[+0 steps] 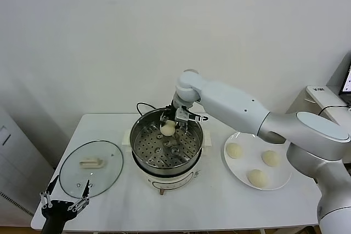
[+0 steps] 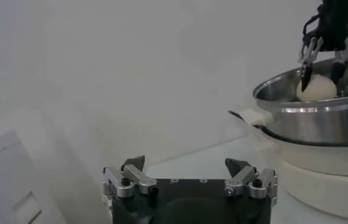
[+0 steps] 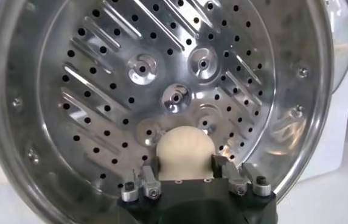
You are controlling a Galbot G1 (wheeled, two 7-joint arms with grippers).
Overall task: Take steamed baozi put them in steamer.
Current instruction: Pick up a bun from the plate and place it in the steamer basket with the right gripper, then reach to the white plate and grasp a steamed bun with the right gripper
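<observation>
One baozi rests on the perforated floor at the far side of the steamer, a shiny steel basket. My right gripper reaches down into the basket, open, with its fingers spread beside this bun. In the right wrist view the round bun fills the gap of the right gripper. Three more baozi lie on the white plate to the right. My left gripper waits open and empty at the table's front left corner.
A glass lid with a white handle lies flat left of the steamer, just beyond the left gripper. The steamer stands on a white cooker base with a black cord behind. A grey cabinet stands at the far left.
</observation>
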